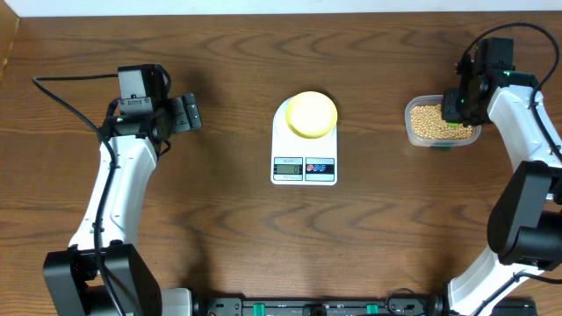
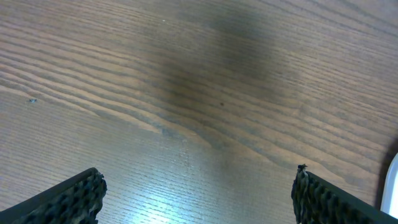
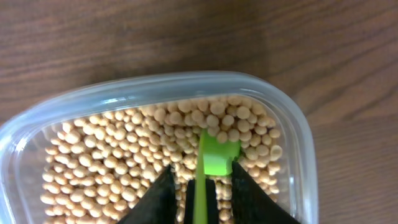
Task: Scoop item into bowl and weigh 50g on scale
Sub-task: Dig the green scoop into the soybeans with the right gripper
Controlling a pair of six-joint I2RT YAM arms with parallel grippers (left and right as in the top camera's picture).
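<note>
The tan beans (image 1: pixel 428 121) fill a clear plastic container (image 1: pixel 411 133) at the right. The pale yellow bowl (image 1: pixel 312 114) sits on the white scale (image 1: pixel 304 168) at the table's middle. My right gripper (image 1: pixel 457 110) is over the container, closing on a green scoop. In the right wrist view the gripper's fingers are either side of the scoop's handle, and the scoop head (image 3: pixel 219 157) rests among the beans (image 3: pixel 112 162) inside the container (image 3: pixel 186 84). My left gripper (image 1: pixel 189 114) is open and empty over bare table at the left, as the left wrist view (image 2: pixel 199 193) also shows.
The scale's display and coloured buttons (image 1: pixel 304 167) face the front edge. A black cable (image 1: pixel 66 101) trails behind the left arm. The scale's white edge (image 2: pixel 392 186) shows at the right of the left wrist view.
</note>
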